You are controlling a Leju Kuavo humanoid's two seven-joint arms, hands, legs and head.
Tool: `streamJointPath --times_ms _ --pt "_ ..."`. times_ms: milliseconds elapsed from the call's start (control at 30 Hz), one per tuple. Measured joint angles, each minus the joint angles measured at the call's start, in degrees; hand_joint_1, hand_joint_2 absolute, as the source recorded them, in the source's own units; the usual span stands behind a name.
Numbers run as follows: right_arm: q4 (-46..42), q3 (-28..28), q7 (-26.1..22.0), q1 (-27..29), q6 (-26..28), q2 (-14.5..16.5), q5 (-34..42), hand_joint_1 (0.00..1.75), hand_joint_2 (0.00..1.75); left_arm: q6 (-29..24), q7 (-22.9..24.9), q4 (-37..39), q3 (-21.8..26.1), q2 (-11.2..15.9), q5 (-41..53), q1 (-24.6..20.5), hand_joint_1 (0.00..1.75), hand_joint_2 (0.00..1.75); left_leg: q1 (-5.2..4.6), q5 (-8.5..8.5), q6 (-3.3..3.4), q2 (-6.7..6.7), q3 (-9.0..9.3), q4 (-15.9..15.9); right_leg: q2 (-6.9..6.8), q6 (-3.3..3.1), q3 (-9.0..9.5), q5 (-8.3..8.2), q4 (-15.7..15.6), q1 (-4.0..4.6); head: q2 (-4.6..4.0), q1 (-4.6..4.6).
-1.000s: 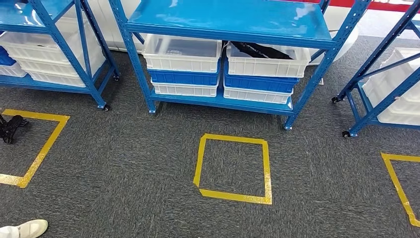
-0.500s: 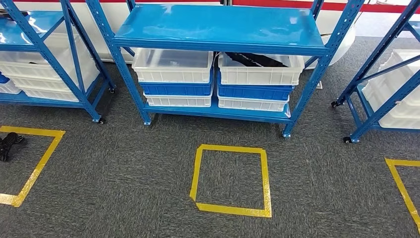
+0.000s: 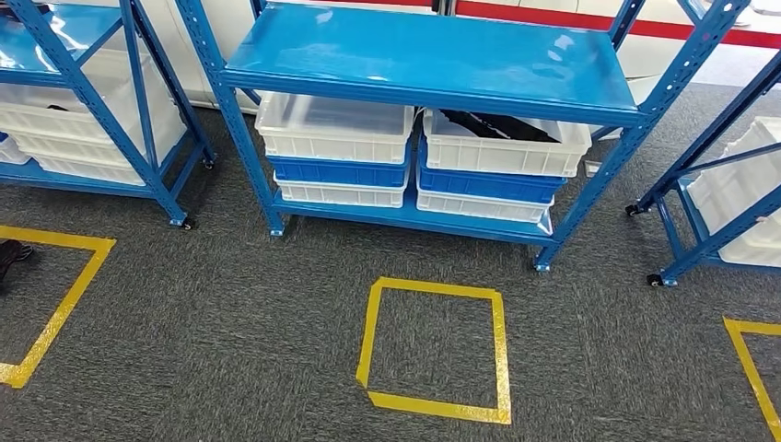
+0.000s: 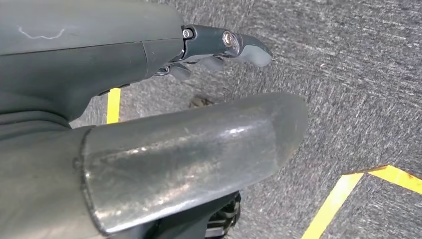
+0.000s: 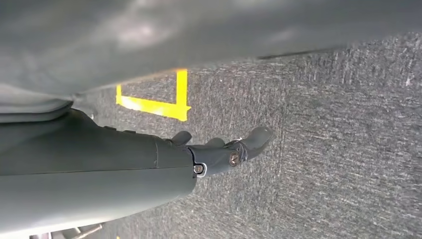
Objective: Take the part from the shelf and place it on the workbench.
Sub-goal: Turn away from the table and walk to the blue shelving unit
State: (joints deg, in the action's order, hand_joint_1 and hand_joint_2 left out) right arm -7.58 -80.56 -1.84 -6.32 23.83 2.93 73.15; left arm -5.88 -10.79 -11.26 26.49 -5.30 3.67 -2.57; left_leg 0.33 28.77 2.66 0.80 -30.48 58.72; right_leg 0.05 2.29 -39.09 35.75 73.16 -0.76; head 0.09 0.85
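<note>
Both hands hang over grey carpet [image 3: 230, 304], left hand [image 4: 149, 129] and right hand [image 5: 149, 164] holding nothing, fingers loosely apart. A yellow tape square [image 3: 433, 345] lies near, open carpet all round. Beyond, the blue shelf [image 3: 424, 64]: a dark part [image 3: 497, 126] (shape unclear) in the white bin [image 3: 505, 147] at its lower tier's right end.
</note>
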Motion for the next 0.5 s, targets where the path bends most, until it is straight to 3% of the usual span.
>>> streamJointPath --times_ms 33,100,167,200,267,333,367,433,500 --pt "0.0 0.0 0.0 0.1 0.01 -0.01 0.02 0.0 0.0 0.01 0.01 0.01 0.04 -0.03 0.0 0.07 0.0 0.0 0.01 0.58 -0.12 0.18 0.7 -0.02 -0.01 0.47 -0.45 -0.68 -1.9 -0.07 0.0 -0.01" --pt "0.0 0.0 -0.01 0.36 0.02 -0.02 0.07 0.0 0.0 0.02 0.03 0.03 0.11 -0.11 0.0 0.22 0.0 0.0 0.0 1.9 -0.52 0.4 1.91 -0.03 -0.12 1.63 0.2 -5.73 -8.6 -0.11 0.0 -0.06" --pt "0.0 0.0 -0.01 0.35 0.03 -0.01 0.09 0.0 0.0 0.02 0.06 0.07 0.15 -0.15 0.0 0.25 0.0 0.0 -0.15 3.16 -1.17 0.49 2.65 -0.36 -0.41 1.44 1.31 -10.07 -13.05 0.11 0.0 -0.13" --pt "0.0 0.0 0.0 0.3 0.04 -0.01 0.09 0.0 0.0 0.01 0.07 0.08 0.16 -0.15 0.0 0.23 0.0 0.0 -0.22 3.41 -1.56 0.48 3.35 -0.4 -0.43 0.76 1.62 -10.94 -13.86 0.2 0.0 -0.1" --pt "0.0 0.0 0.01 0.16 0.05 0.01 0.1 0.0 0.0 0.0 0.09 0.05 0.17 -0.11 0.0 0.18 0.0 0.0 -0.2 3.35 -2.29 0.34 4.32 -0.15 -0.2 -0.86 3.05 -11.06 -14.6 0.21 0.0 -0.14" --pt "0.02 0.0 0.03 0.18 0.07 -0.03 0.11 0.0 0.0 -0.01 0.1 0.03 0.17 -0.09 0.0 0.08 0.0 0.0 -0.08 3.25 -2.77 0.04 3.21 3.43 -0.15 -2.15 4.82 -10.98 -15.02 -0.08 0.0 0.04" --pt "0.03 0.0 0.04 0.13 0.08 -0.04 0.11 0.0 0.0 -0.02 0.13 0.03 0.17 -0.1 0.0 0.04 0.0 0.0 0.02 3.85 -2.99 -0.13 1.35 6.59 -0.15 -2.62 5.64 -10.7 -15.12 -0.19 0.0 0.22" --pt "0.04 0.0 0.09 0.07 0.08 -0.08 0.12 0.0 0.0 -0.04 0.27 0.04 0.16 -0.14 0.05 0.05 0.0 0.0 0.2 6.79 -3.49 -0.31 -3.4 12.98 -0.08 -3.08 6.83 -9.68 -15.13 -0.18 0.0 0.49" --pt "0.04 0.0 0.15 0.17 0.08 -0.07 0.15 0.0 0.0 -0.04 0.42 0.04 0.16 -0.15 0.11 0.17 0.0 0.0 0.46 9.57 -3.94 -0.38 -6.93 15.0 0.19 -2.98 8.26 -8.46 -15.12 -0.22 0.0 0.51"
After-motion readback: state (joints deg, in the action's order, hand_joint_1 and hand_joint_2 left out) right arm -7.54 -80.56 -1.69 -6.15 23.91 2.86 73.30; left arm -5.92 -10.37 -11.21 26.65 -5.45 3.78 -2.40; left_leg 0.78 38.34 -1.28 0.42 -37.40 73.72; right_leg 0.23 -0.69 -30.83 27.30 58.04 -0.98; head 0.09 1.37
